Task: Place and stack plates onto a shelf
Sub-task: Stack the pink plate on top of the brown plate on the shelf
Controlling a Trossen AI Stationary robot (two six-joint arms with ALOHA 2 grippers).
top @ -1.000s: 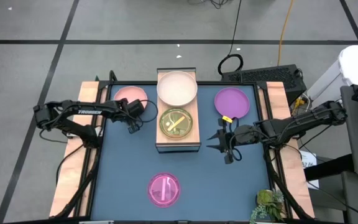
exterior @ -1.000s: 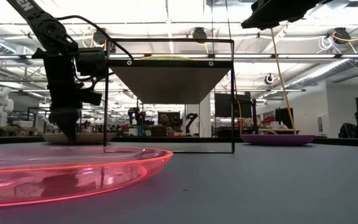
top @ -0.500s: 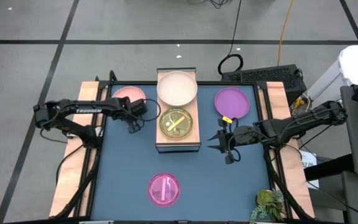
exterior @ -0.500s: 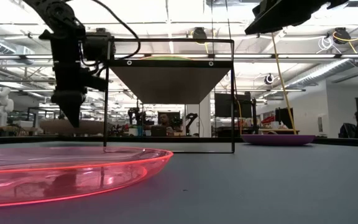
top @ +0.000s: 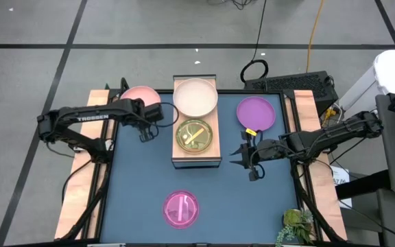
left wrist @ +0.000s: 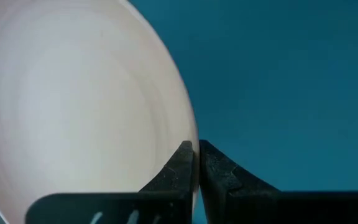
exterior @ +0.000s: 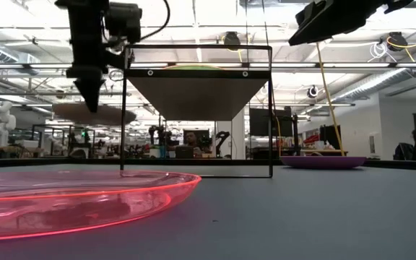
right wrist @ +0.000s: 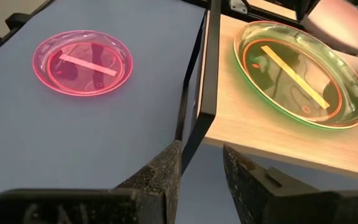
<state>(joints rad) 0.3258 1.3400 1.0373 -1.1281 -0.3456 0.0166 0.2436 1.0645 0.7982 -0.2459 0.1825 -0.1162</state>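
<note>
My left gripper [top: 149, 122] is shut on the salmon pink plate [top: 139, 96], which hangs in the air at the table's far left [exterior: 74, 110]. The shelf [top: 211, 154] is a light-wood block raised on a black frame [exterior: 197, 94]. It carries the cream plate [top: 195, 97] at its far end and the green plate [right wrist: 300, 71], with an orange one nested in it, nearer. The purple plate [top: 256, 113] and the magenta plate [top: 182, 208] rest on the table. My right gripper [right wrist: 201, 155] is open and empty, right of the shelf. Teal and pale blue plates do not show. My left gripper pinches the salmon plate's rim [left wrist: 190, 132] between its two fingers [left wrist: 180, 167], on the plate's near right side. The fingers come from above, pointing down [exterior: 92, 97]. The plate is lifted clear of the table and sticks out about level beside the fingers.
The shelf's black frame posts [exterior: 269, 108] stand on the blue table top. Wooden side boards [top: 81, 171] run along both table sides. A small plant [top: 297, 226] sits at the near right corner. People and benches show in the room behind.
My left gripper has gone up, still shut on the salmon plate. The plate has come off the table and now hangs clear, near the height of the shelf top. My right arm has kept still.
</note>
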